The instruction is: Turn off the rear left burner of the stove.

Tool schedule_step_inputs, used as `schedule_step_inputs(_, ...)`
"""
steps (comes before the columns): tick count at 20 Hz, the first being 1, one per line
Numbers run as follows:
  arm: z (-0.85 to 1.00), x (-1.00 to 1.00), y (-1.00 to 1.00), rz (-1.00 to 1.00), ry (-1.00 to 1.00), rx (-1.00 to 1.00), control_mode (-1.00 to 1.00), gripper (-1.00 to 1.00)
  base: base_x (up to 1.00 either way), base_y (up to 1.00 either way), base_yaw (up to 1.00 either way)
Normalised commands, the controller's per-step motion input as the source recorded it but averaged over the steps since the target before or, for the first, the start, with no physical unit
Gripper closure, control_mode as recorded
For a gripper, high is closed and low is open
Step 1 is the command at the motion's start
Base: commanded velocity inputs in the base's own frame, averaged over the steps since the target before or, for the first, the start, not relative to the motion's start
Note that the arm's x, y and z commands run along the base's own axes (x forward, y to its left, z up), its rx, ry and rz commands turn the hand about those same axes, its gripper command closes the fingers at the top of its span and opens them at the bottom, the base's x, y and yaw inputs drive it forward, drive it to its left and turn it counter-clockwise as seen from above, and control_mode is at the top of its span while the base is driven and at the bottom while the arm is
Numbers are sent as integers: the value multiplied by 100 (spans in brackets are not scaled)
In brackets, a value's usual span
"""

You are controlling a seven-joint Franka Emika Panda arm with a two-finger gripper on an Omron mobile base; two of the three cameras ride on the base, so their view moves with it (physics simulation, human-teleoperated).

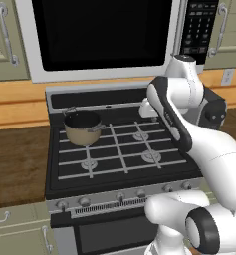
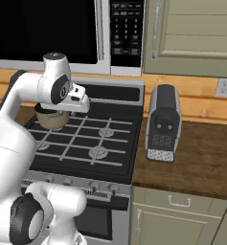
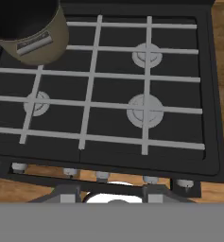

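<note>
The black stove (image 1: 124, 172) (image 2: 127, 143) (image 3: 108, 160) stands under me, grey grates across its top. A tan pot (image 1: 82, 127) (image 2: 51, 118) (image 3: 30, 28) sits on the rear left spot and hides the rear left burner. The other three burner heads show, such as the front right one (image 3: 145, 109). A row of small round knobs (image 1: 119, 196) (image 3: 102, 175) runs along the silver front strip. My gripper (image 3: 111, 194) hangs above the stove's middle, well clear of the knobs, open, with nothing between its fingertips (image 3: 66, 193). My hand (image 2: 79, 103) hovers beside the pot.
A white-framed microwave (image 1: 104, 35) hangs above the stove's back panel. A dark coffee machine (image 2: 164, 122) stands on the wooden counter (image 2: 201, 153) to the right. More counter (image 1: 17, 164) lies to the left, with cabinets below and above.
</note>
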Motion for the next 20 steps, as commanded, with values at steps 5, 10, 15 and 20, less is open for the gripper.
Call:
schedule_step_inputs(5,-9,-20,42,12,0,-14,-100,-100,0,0,0)
schedule_step_inputs(10,-46,-26,96,30,6,-42,-100,-100,0,0,0)
schedule_step_inputs(15,-63,-24,100,36,7,-54,-100,-100,0,0,0)
schedule_step_inputs(20,-70,-19,100,34,4,-56,-100,-100,0,0,0)
